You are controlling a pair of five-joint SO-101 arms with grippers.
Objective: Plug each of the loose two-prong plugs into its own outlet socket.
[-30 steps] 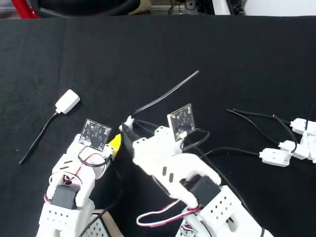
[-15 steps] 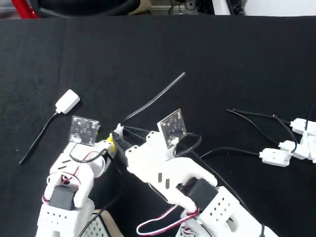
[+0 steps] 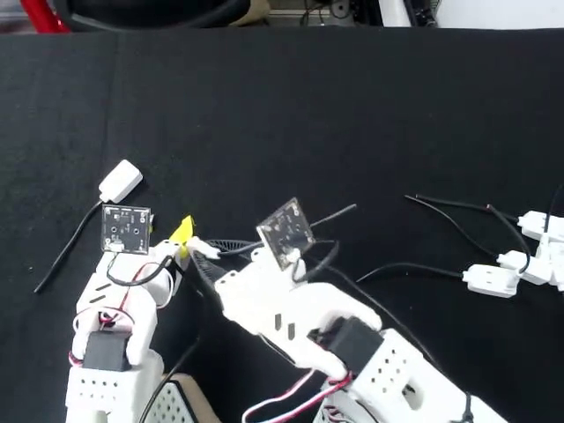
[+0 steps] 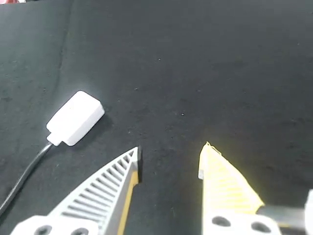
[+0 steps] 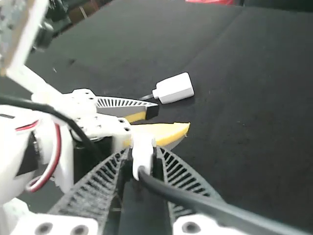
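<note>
A black cloth covers the surface (image 3: 370, 106), so every white part stands out for us. Nearest the arm bases, the right gripper (image 5: 142, 147) has its fingers closed on a small white plug (image 5: 142, 152). It is held by the body, so its black cord (image 5: 195, 198) trails back past the wrist and the front end points forward, free to meet a socket. We cannot see the prongs. The left gripper (image 4: 170, 155) sits just beside it, fingers spread with nothing between them; we judge it is placed to take or steady a mate for that plug. Well apart to the right lie more white connectors (image 3: 491, 280) with their cords. Farther out, just beyond the left fingers, a white block (image 4: 75, 118) on a dark cord rests flat on the cloth. It seems the likely partner, though we cannot tell whether it is socket or plug.
</note>
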